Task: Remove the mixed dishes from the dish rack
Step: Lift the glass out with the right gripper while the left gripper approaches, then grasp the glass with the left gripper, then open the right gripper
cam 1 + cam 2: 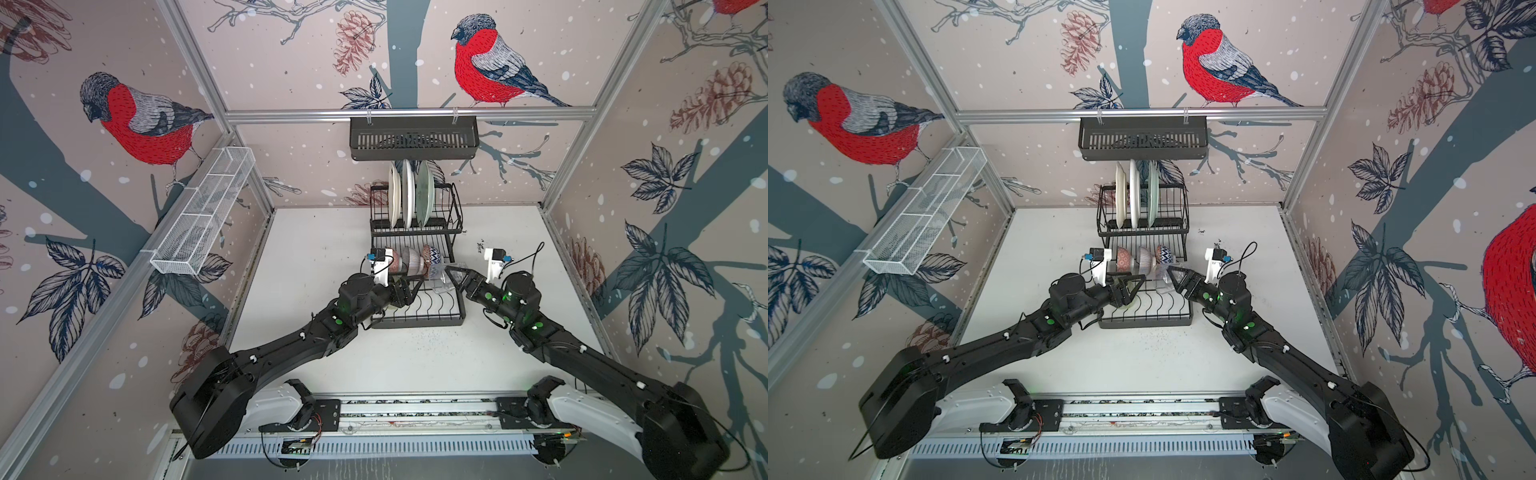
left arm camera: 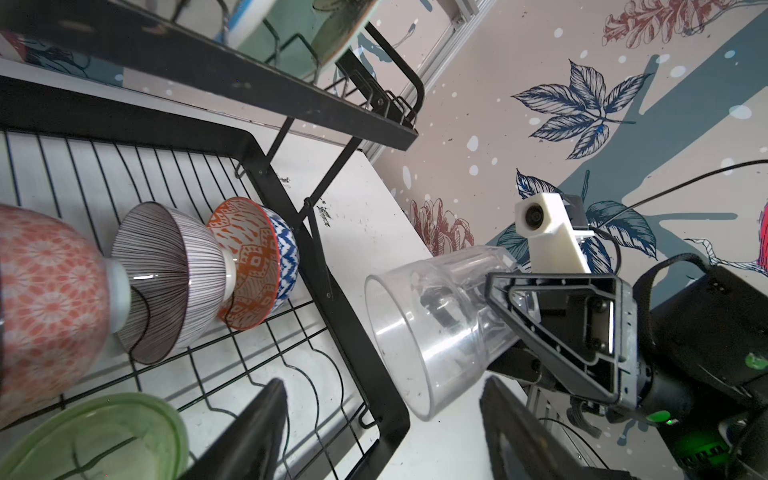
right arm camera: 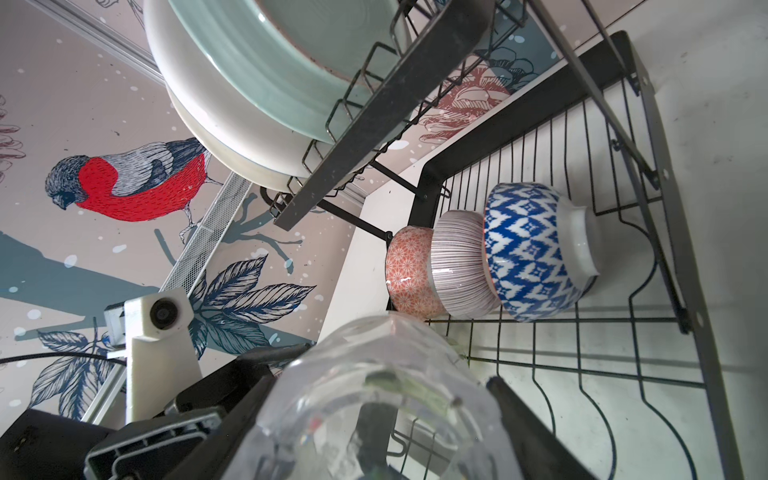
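Right wrist view puts the right gripper point(image 3: 378, 390) clamped on the clear glass point(image 2: 428, 328), a finger on either side of it. The glass lies tilted on its side in the grip with its mouth toward the left. It is over the right end of the dish rack's lower level, above the wires.

The left gripper point(image 2: 382, 440) is at the near left of the rack's lower level. Its jaws stand apart with nothing between them. The green glass point(image 2: 95, 436) rests on the wavy wires just beside one finger, outside the gap.

Farther back on that level three bowls stand on edge in a touching row: the coral bowl point(image 2: 45, 303) on the left, then the lined bowl point(image 2: 166, 278), then the blue zigzag bowl point(image 2: 266, 262). On the upper level at the far end, three plates stand upright in the slots — the cream plate point(image 1: 393, 195), the white plate point(image 1: 408, 193) and the pale green plate point(image 1: 424, 193), left to right.
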`<action>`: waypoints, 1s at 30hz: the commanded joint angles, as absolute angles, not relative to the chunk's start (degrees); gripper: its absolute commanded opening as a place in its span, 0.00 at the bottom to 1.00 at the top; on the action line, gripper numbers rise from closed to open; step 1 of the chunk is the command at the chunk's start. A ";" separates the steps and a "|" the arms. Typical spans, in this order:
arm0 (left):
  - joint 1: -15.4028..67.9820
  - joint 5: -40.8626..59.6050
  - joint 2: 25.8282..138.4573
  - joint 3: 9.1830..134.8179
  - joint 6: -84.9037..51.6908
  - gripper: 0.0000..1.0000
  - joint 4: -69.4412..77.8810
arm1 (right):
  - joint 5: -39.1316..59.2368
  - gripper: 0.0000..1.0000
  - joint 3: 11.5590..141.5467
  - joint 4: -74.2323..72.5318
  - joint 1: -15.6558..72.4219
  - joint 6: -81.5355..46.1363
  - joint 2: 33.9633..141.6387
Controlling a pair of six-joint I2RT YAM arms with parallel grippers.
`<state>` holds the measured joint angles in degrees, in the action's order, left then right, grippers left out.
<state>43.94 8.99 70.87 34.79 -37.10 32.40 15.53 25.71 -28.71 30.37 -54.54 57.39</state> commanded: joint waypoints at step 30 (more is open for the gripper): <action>47.72 14.97 84.49 40.02 -42.89 0.45 57.31 | 29.84 0.68 25.93 -45.00 26.37 -64.91 60.95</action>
